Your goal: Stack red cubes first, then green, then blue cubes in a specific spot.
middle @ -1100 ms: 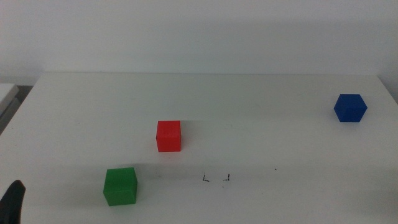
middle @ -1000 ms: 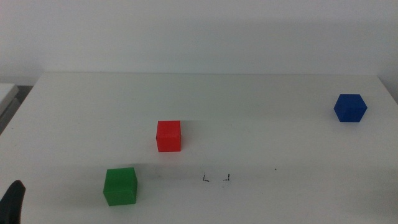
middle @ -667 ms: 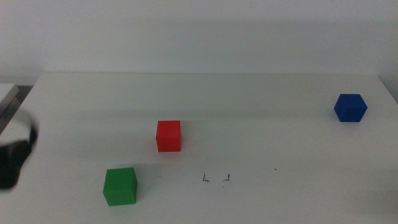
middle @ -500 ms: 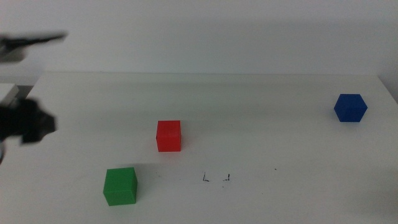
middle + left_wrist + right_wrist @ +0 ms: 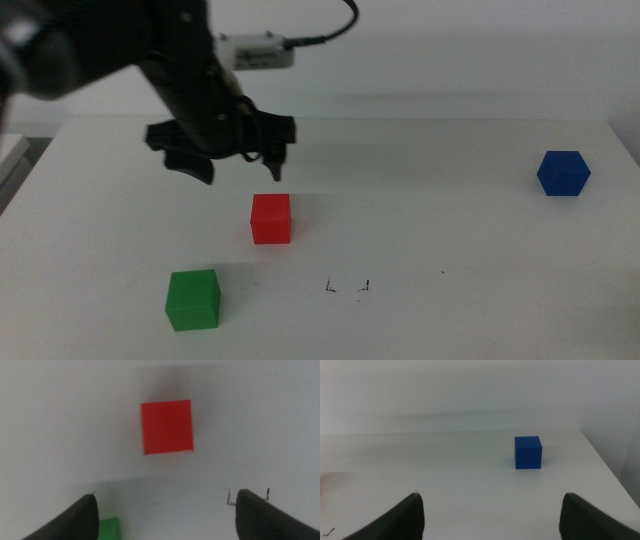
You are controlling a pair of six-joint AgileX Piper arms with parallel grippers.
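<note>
Judging from how things lie, we take the task to be at its very start: none of the 3 cubes is stacked, and the marked spot [image 5: 348,287], the pair of small black corner marks on the white surface [image 5: 450,220], has nothing on it.

The left tool [image 5: 230,150] hangs in the air above the surface with its jaws spread wide apart and nothing between them. The red cube [image 5: 271,218] sits just below and a little nearer the camera than the tool; in the left wrist view the red cube [image 5: 167,427] lies ahead of the jaws and roughly midway across the gap between them, untouched. The green cube [image 5: 193,298] rests further out from the tool, beyond the red one on the near side of the surface, and only a corner of it [image 5: 109,528] shows beside 1 jaw in the wrist picture. The marks [image 5: 248,496] appear beside the other jaw there.

The blue cube [image 5: 563,173] stands well apart from the left tool, at the far right of the surface. The right tool [image 5: 490,510] waits outside the middle view, jaws apart and empty, with the blue cube [image 5: 528,452] ahead of it.

All 3 steps remain, as we read it: red onto the marks, then green on red, then blue on top. The step in hand looks like the approach to the red cube.
</note>
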